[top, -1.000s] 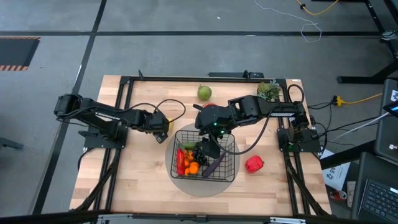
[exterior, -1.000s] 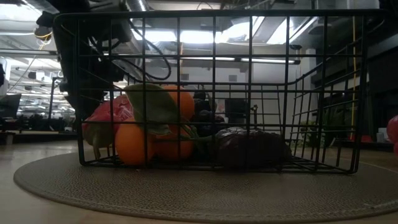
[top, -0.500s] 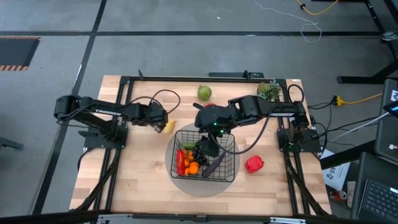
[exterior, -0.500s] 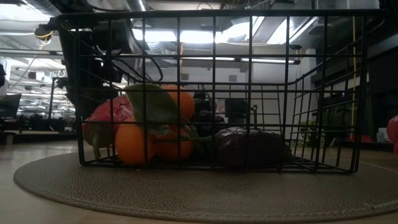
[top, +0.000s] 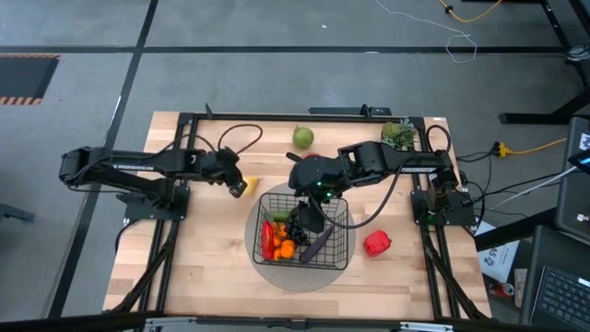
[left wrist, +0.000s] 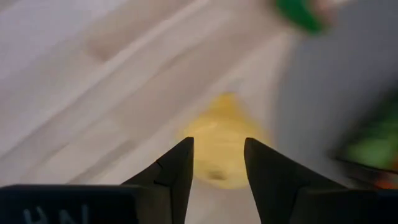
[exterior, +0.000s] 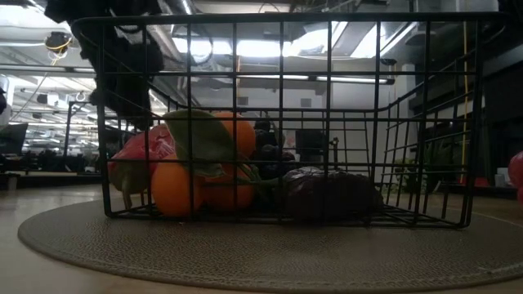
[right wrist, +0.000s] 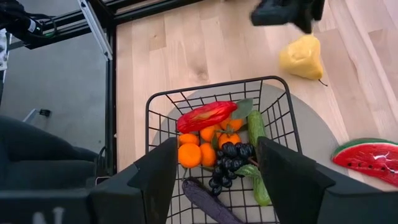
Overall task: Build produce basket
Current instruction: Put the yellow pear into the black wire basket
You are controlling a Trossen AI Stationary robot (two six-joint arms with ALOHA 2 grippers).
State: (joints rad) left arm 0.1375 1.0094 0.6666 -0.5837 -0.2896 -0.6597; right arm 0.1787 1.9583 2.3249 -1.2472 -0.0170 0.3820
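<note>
Here the left gripper [top: 238, 182] hangs over the bare wood just left of the basket [top: 343, 242], its 2 fingers [left wrist: 177, 171] parted with a clear gap between them. A yellow pear-shaped fruit [left wrist: 222, 147] lies on the table directly beyond the fingertips; whether they touch it cannot be told, and nothing is clamped between them.

The right gripper [right wrist: 217, 163] is poised above the basket's rear half, its 2 fingers [right wrist: 158, 171] spread wide and holding nothing.

The black wire basket sits on a flat round grey mat [exterior: 270, 253] near the table's [top: 212, 267] middle. Inside it lie a red chili [right wrist: 206, 116], several oranges [right wrist: 189, 155], dark grapes [right wrist: 227, 157], a cucumber [right wrist: 255, 127] and a purple eggplant [right wrist: 202, 194], bunched toward the basket's left and middle, leaving bare mesh on its right side.

Outside the basket, a watermelon slice [right wrist: 368, 158] lies on the wood, a green pear [top: 303, 137] rests near the table's far edge, a red pepper [top: 376, 243] sits just right of the mat, and a leafy sprig [top: 398, 135] lies at the far right corner.

Open wood stretches along the front edge and the left side.
</note>
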